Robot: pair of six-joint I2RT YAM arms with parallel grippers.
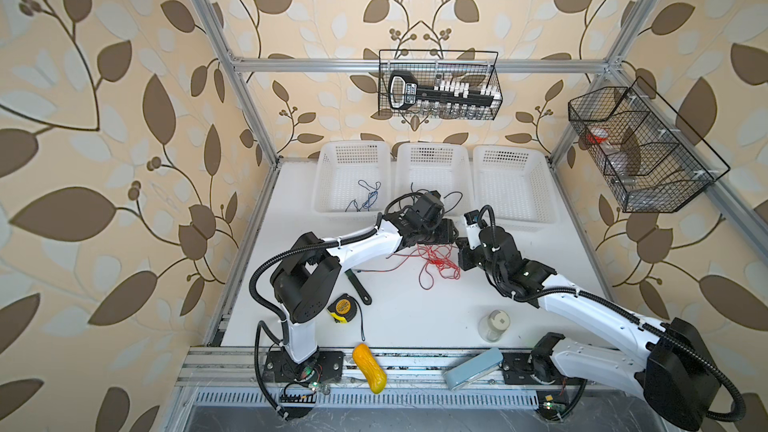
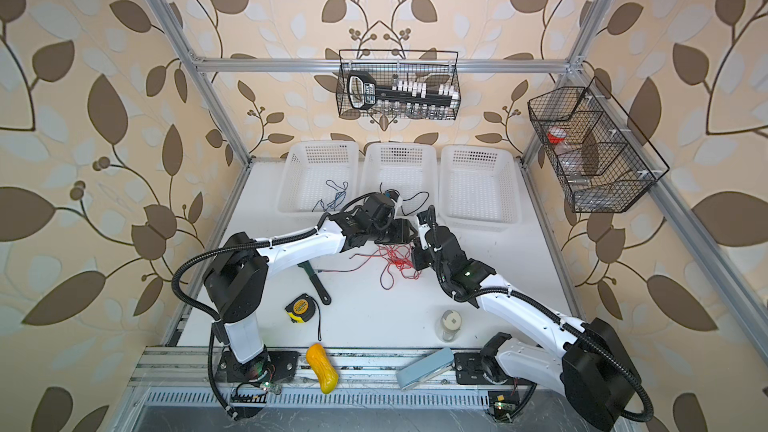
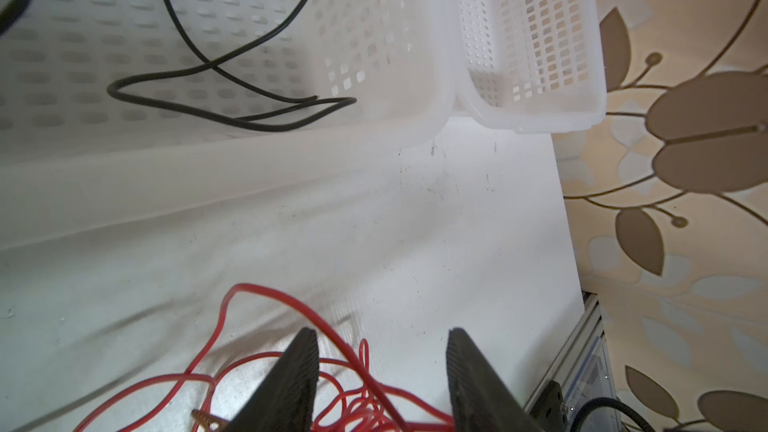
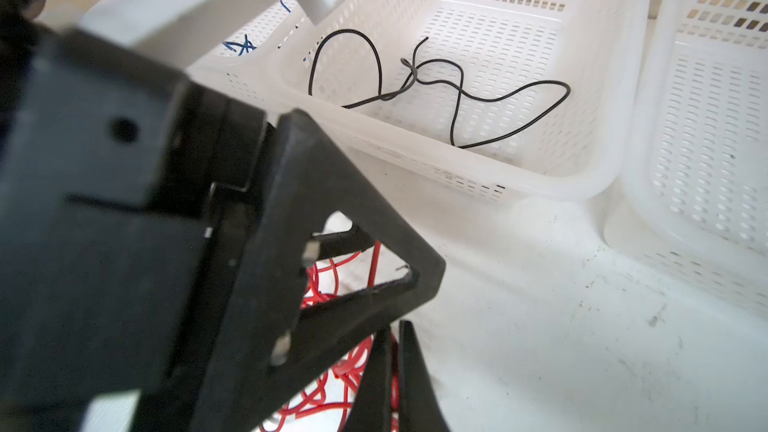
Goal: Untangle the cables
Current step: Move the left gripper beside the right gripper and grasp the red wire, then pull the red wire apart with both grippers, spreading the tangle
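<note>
Red cable (image 1: pixel 436 261) is straddled by spread left gripper (image 3: pixel 381 332) jaws; right gripper (image 4: pixel 397 326) jaws are pressed together. A single strand should be pinched.

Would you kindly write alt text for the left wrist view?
The left gripper, black fingers apart, hangs over a tangled red cable on the white table. Beyond, a black cable lies looped inside a white basket, with another basket beside it.
</note>
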